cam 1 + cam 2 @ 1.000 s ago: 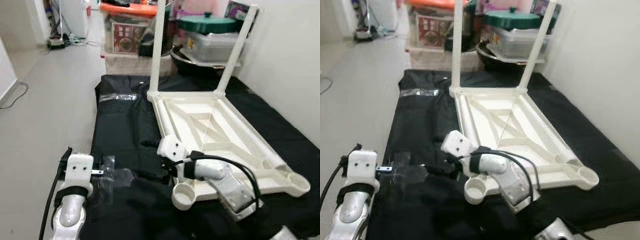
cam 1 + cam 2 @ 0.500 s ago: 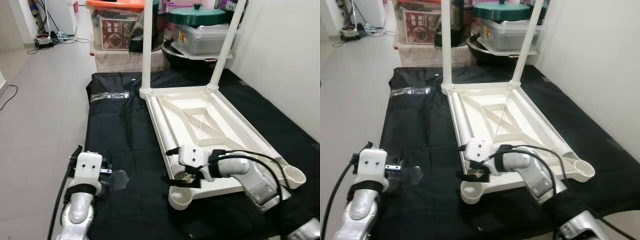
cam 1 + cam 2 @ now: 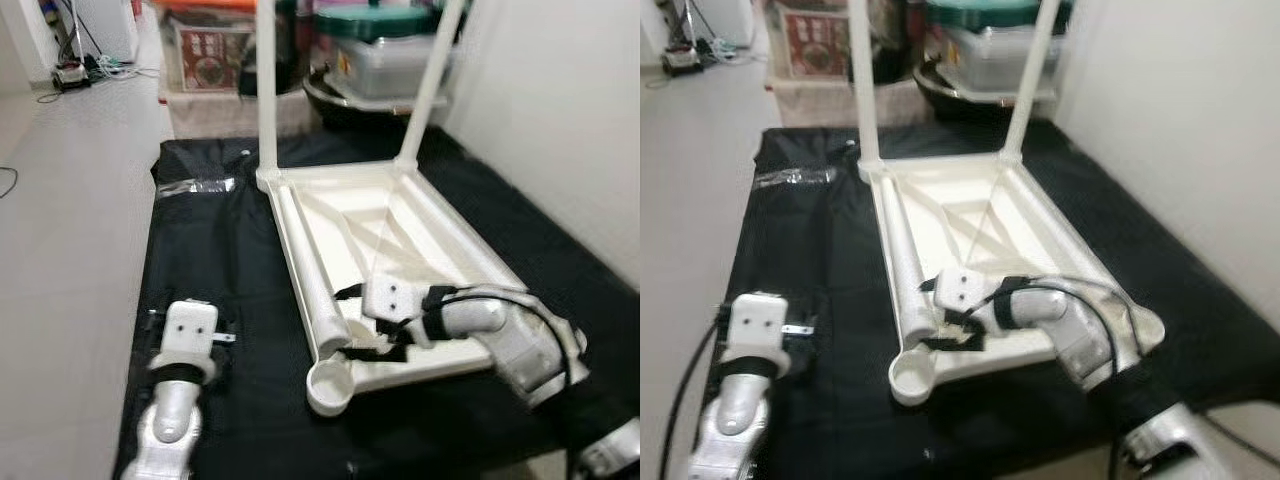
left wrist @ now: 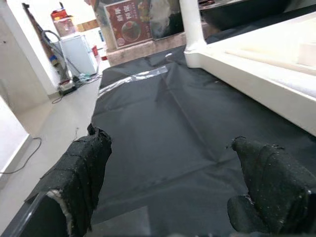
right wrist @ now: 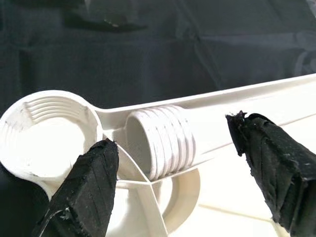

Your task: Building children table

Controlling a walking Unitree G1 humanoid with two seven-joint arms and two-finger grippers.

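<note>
The right claw (image 5: 173,168) spreads wide just above the loose table leg (image 5: 160,143), whose ribbed end lies between its fingertips inside the upturned white tabletop (image 3: 440,235) on the black sheet (image 3: 235,260). An empty corner socket (image 5: 47,133) sits just beyond. The left claw (image 4: 173,182), also wide, hovers over bare sheet, well apart from the tabletop.

Even, soft indoor light is filling the room, casting only faint shadows. Both eye views are smearing with motion blur, worst toward the edges. The white tabletop (image 3: 385,240) is glaring slightly against the black mat (image 3: 215,260). Both wrist views are staying sharper, their near fingers blurring.
</note>
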